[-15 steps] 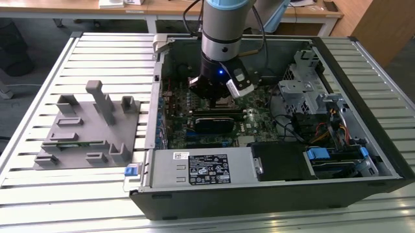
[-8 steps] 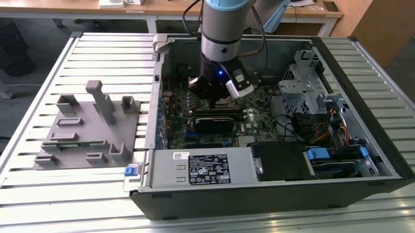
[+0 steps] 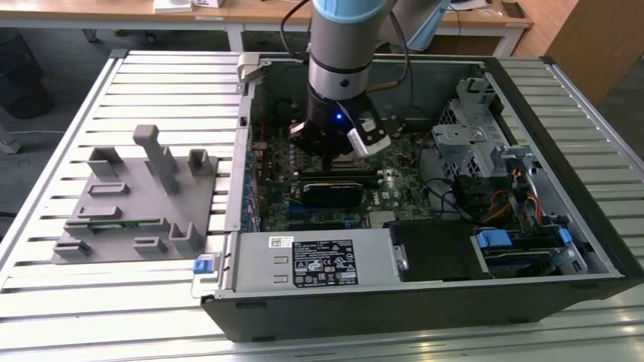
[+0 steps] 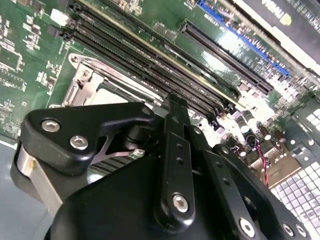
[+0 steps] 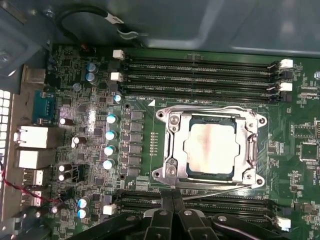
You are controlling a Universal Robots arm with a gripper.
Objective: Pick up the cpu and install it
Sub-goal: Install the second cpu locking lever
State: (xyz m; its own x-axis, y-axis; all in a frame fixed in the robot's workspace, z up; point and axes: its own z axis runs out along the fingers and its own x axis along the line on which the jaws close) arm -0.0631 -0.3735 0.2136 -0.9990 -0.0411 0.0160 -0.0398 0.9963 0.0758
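Hovering inside the open computer case (image 3: 563, 249), the gripper (image 3: 337, 147) hangs just above the green motherboard (image 3: 332, 200), with the arm (image 3: 342, 53) coming straight down from above. In the first wrist view the cpu (image 5: 212, 147) sits in its socket on the motherboard (image 5: 90, 145), its pale metal top facing up and framed by the silver retention bracket (image 5: 170, 150), which lies closed over its edges. A thin wire lever (image 5: 215, 189) runs along one side of the bracket. Black memory slots (image 5: 200, 75) run in rows on both sides of the socket. The gripper (image 5: 172, 212) shows just beside the bracket, with its fingers (image 5: 165, 202) drawn together and nothing between them; it does not touch the cpu. In the second wrist view the black gripper body (image 4: 175, 170) stands in front of the socket, and a part of the bracket (image 4: 87, 82) and of the cpu (image 4: 107, 97) appears behind it, next to the long memory slots (image 4: 150, 65).

In the exterior view a grey plastic holder (image 3: 136, 204) with upright posts stands on the slatted metal table (image 3: 151, 83), to the exterior view's left of the case. A silver power supply (image 3: 312, 260) with a label lies along the near edge of the case.
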